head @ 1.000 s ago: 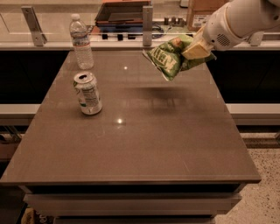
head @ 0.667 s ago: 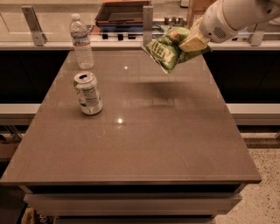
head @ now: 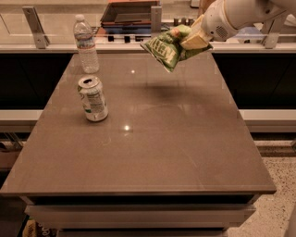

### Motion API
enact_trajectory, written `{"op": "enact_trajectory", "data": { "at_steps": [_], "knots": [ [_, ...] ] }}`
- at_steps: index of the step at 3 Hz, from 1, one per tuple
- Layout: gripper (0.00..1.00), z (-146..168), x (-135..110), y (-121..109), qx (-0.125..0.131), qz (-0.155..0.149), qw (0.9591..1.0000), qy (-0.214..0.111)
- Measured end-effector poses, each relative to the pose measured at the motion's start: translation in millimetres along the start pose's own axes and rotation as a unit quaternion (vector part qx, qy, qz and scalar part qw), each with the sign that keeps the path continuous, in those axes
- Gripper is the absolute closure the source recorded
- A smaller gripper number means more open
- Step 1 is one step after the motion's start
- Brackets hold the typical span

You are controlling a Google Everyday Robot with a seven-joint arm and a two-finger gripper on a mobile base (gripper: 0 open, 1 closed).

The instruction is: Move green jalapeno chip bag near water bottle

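Observation:
The green jalapeno chip bag (head: 167, 47) hangs in the air above the far right part of the brown table (head: 152, 139), crumpled, with white lettering showing. My gripper (head: 190, 40) is shut on the bag's right end, coming in from the upper right on the white arm (head: 236, 16). The water bottle (head: 86, 44), clear with a white cap, stands upright at the table's far left corner, well to the left of the bag.
A green-and-white soda can (head: 93, 98) stands on the table's left side, in front of the bottle. A counter with metal brackets (head: 34, 21) and a dark tray (head: 127, 14) runs behind the table. The table's front edge is near me.
The arm has carried the chip bag to the left, toward the far edge of the table. The bottle and the can have not moved.

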State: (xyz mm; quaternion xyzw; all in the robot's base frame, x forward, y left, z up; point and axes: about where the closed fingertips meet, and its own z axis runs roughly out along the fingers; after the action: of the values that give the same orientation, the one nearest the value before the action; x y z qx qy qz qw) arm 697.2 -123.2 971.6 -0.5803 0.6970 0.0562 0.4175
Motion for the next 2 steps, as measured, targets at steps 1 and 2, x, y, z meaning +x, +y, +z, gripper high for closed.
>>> {"op": "enact_trajectory", "data": {
  "at_steps": [1, 2],
  "knots": [
    [1.00, 9, -6, 9, -0.013, -0.005, 0.9999, 0.007],
    [1.00, 25, -28, 23, -0.033, -0.015, 0.9993, -0.005]
  ]
}}
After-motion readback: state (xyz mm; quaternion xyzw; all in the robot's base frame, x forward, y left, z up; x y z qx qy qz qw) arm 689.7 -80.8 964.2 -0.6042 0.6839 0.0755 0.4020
